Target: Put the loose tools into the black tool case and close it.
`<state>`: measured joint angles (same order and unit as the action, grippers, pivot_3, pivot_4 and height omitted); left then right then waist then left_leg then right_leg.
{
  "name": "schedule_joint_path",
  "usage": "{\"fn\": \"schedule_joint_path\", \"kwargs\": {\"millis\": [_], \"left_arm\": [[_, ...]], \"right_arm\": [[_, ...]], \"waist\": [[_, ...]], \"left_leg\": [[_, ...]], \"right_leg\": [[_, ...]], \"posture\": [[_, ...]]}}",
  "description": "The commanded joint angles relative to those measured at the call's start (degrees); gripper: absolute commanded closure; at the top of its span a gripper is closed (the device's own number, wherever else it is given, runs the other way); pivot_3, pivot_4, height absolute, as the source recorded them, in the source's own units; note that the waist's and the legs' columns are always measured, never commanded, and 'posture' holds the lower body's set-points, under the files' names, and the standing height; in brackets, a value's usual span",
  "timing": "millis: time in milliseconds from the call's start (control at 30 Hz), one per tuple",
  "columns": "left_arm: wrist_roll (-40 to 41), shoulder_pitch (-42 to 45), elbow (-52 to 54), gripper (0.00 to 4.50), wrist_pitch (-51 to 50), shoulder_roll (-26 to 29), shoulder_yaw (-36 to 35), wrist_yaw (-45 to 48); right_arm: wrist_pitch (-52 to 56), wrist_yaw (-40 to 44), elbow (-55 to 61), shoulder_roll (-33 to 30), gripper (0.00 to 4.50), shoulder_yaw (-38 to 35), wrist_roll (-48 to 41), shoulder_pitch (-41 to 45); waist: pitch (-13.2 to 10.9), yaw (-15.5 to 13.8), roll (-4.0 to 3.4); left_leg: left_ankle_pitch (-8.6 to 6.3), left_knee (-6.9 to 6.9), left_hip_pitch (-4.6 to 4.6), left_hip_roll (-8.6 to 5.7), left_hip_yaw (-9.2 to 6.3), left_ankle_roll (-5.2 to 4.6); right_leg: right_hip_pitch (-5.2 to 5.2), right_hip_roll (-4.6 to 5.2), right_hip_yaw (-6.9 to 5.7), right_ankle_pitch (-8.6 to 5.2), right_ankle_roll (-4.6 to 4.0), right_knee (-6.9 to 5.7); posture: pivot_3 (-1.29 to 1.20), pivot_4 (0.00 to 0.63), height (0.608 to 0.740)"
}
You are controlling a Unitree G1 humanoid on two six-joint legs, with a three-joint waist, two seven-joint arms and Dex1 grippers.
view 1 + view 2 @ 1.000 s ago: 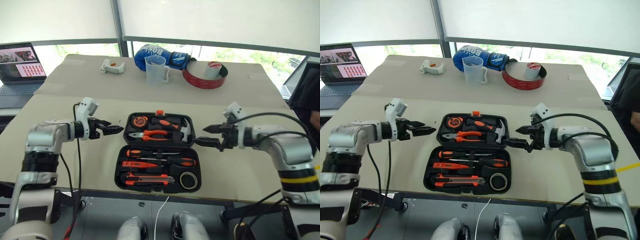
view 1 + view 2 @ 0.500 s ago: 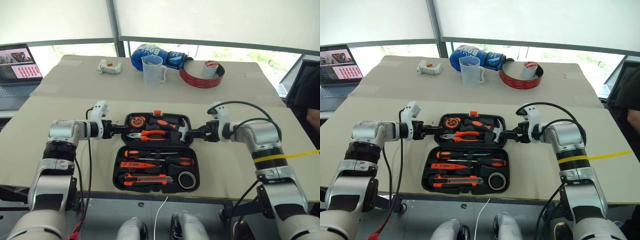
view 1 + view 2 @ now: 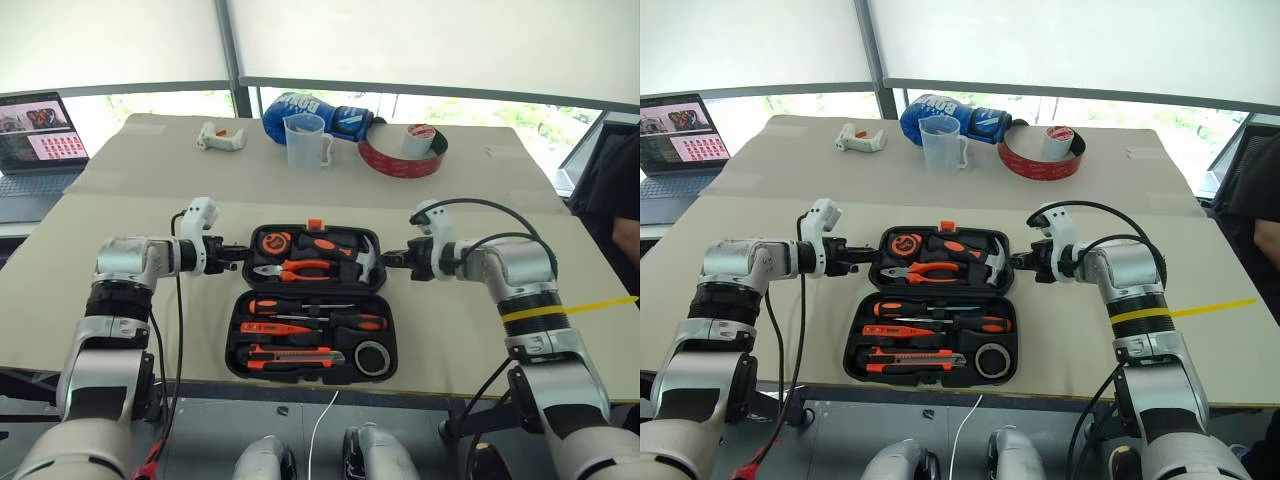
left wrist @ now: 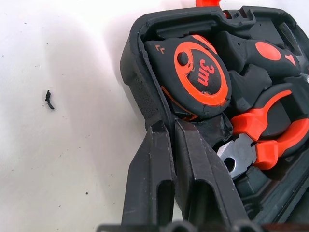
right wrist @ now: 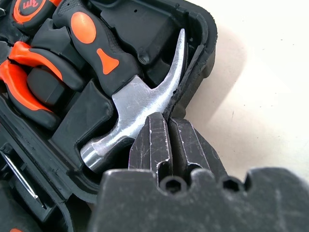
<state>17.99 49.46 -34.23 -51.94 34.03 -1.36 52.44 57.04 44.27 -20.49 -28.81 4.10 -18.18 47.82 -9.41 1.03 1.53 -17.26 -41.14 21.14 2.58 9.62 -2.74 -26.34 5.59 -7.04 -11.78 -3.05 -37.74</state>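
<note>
The black tool case point(image 3: 237, 340) lies open flat at the table's front. In its near half rest the orange-and-black screwdrivers point(image 3: 300, 306), a slim red screwdriver point(image 3: 275, 328), the utility knife point(image 3: 295, 355) and a small dark tape roll point(image 3: 372, 357). The far half holds a tape measure point(image 4: 203, 79), pliers point(image 3: 300, 268) and a hammer point(image 5: 130, 104). My left gripper point(image 3: 240, 253) is shut on the far half's left rim. My right gripper point(image 3: 388, 257) is shut on its right rim, beside the hammer head.
At the table's back stand a clear measuring cup point(image 3: 305, 140), a blue boxing glove, a big red tape roll point(image 3: 405, 155) and a small white object point(image 3: 220, 137). A laptop point(image 3: 35, 125) sits at far left. A person point(image 3: 620, 200) is at the right edge.
Both grippers were open and clear of the case a second ago. They have come in to the far half's two side rims and shut on them.
</note>
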Motion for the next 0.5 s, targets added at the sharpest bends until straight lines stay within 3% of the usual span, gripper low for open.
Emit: {"fn": "schedule_joint_path", "kwargs": {"millis": [33, 233, 367, 500], "left_arm": [[1.1, -1.7, 4.0, 4.50, 3.0, -0.5, 0.1, 2.6], [-3.3, -4.1, 6.7, 4.50, 24.6, -2.3, -2.4, -3.7], [-3.0, -6.4, 8.6, 4.50, 32.7, -3.3, -3.3, -3.1], [-3.1, -9.3, 11.1, 4.50, 36.8, -2.5, -3.3, -1.8]], "right_arm": [[-2.1, 0.2, 2.6, 0.1, 4.49, -0.2, 0.0, 0.5], [-13.4, -4.4, 9.2, 1.0, 4.49, -3.4, 2.2, 0.8], [-26.5, -5.0, 16.8, -2.4, 4.49, 1.3, 9.5, -6.0], [-32.3, -7.1, 21.1, -2.3, 4.49, -0.3, 10.4, -11.5]], "waist": [[0.0, 0.0, 0.00], [0.0, -0.2, -0.01], [0.0, -0.4, 0.00], [0.0, -0.3, 0.00]], "left_leg": [[0.00, 0.00, 0.01, 0.00, 0.00, 0.00], [0.00, 0.01, 0.05, 0.00, 0.00, 0.02], [0.02, 0.02, 0.56, -0.04, 0.00, 0.02], [0.07, 0.00, 0.92, -0.06, 0.09, -0.02]], "right_leg": [[-0.01, 0.00, 0.00, 0.00, 0.00, 0.00], [-0.05, 0.09, -0.01, 0.10, -0.17, 0.00], [-0.49, 0.17, -0.06, 0.15, -0.26, -0.05], [-0.77, -0.09, -0.11, 0.17, -0.29, -0.13]], "posture": [[0.00, 0.150, 0.714], [0.00, 0.150, 0.714], [0.00, 0.150, 0.714], [0.00, 0.150, 0.714]]}}
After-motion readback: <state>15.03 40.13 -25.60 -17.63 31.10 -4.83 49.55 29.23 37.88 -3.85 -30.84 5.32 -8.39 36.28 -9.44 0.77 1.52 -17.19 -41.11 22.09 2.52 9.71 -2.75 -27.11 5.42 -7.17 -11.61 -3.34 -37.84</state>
